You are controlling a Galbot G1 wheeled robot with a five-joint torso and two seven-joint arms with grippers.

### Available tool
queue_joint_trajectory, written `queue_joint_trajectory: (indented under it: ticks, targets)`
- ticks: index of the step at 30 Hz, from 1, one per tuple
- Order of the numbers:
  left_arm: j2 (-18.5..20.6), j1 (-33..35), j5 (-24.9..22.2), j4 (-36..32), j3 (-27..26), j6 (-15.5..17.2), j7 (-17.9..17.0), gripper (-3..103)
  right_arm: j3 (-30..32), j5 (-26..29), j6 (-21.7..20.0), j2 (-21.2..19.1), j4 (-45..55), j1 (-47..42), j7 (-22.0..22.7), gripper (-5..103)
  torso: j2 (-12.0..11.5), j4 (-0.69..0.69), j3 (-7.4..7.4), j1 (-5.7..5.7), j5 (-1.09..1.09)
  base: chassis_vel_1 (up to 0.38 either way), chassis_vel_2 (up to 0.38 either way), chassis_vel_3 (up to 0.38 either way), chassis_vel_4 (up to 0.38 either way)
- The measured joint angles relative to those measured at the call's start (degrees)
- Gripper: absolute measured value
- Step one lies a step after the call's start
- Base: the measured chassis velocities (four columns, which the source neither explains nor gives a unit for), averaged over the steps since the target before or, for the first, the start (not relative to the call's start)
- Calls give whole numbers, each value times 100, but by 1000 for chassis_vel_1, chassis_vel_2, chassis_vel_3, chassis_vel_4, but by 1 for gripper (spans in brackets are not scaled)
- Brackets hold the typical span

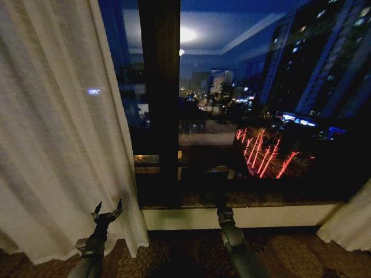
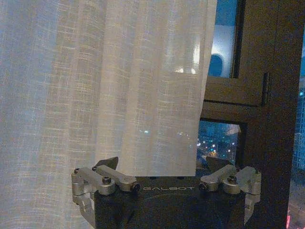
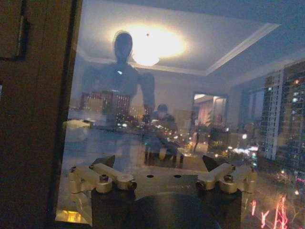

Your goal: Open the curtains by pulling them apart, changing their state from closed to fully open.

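The left curtain [image 1: 58,127], a sheer cream-white panel, hangs gathered at the left of the window, and its hem reaches the floor. My left gripper [image 1: 108,209] stands open low in front of its inner edge. In the left wrist view the curtain [image 2: 119,86] hangs just beyond the open left gripper [image 2: 161,164], with its free edge falling inside the span of the fingers. The right curtain [image 1: 351,223] shows as a strip at the far right. My right gripper [image 3: 159,162] is open, holds nothing and faces the bare glass.
A dark wooden window post [image 1: 159,98] stands between the panes. The night-lit glass [image 1: 261,104] reflects the room and the robot. A pale sill [image 1: 243,217] runs below the glass, above patterned carpet [image 1: 174,255]. My right arm [image 1: 232,237] reaches toward the sill.
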Motion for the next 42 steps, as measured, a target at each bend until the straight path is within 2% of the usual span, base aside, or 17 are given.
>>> queue_joint_trajectory:
  ticks: [18, 22, 25, 27, 28, 29, 30, 33, 34, 38, 41, 42]
  targets:
    - [0, 0, 0, 0, 0, 0, 0, 100, 0, 0, 0, 0, 0, 0, 0, 100, 0, 0, 0, 0, 0, 0, 0, 0, 0]
    - [0, -46, 2, -22, 23, 152, -37, 100, 0, 0, 0, 0, 0, 0, 0, 100, 0, 1, 0, 0, 0, 0, 0, 0, 0]
    - [0, -185, 14, -129, 95, 563, -150, 100, 0, 0, 0, 0, 0, 0, 0, 100, 0, 0, 0, 0, 0, 0, 0, 0, 0]
    - [0, -336, 32, -244, 178, 1030, -280, 100, 0, 0, 0, 0, 0, 0, 0, 100, 0, 0, 0, 0, 0, 0, 0, 0, 0]
    - [0, -336, 32, -244, 178, 1030, -280, 100, 0, 0, 0, 0, 0, 0, 0, 100, 0, 0, 0, 0, 0, 0, 0, 0, 0]
    - [0, -382, 38, -281, 204, 1180, -321, 100, 0, 0, 0, 0, 0, 0, 0, 100, 0, 0, 0, 0, 0, 0, 0, 0, 0]
    - [0, -464, 48, -338, 248, 1431, -390, 100, 0, 0, 0, 0, 0, 0, 0, 100, 0, 0, 0, 0, 0, 0, 0, 0, 0]
    - [-1, -622, 65, -460, 334, 1920, -530, 100, 0, 0, 0, 0, 0, 0, 0, 100, 0, 0, 0, 0, 0, 0, 0, 0, 0]
    - [-1, -622, 65, -460, 334, 1920, -530, 100, 0, 0, 0, 0, 0, 0, 0, 100, 0, 0, 0, 0, 0, 0, 0, 0, 0]
    - [-2, -871, 94, -645, 467, 2684, -740, 100, 0, 0, 0, 0, 0, 0, 0, 100, 0, 0, 0, 1, 0, 0, 0, 0, 0]
    - [-3, -950, 103, -708, 510, 2936, -809, 100, 0, 0, 0, 0, 0, 0, 0, 100, 0, 0, 0, 0, 0, 0, 0, 0, 0]
    - [97, -1056, 308, -831, 529, 3210, -1032, 100, 4, 0, 0, -1, 0, 0, 0, 100, 0, -1, 0, 0, -3, 0, 0, 0, 0]
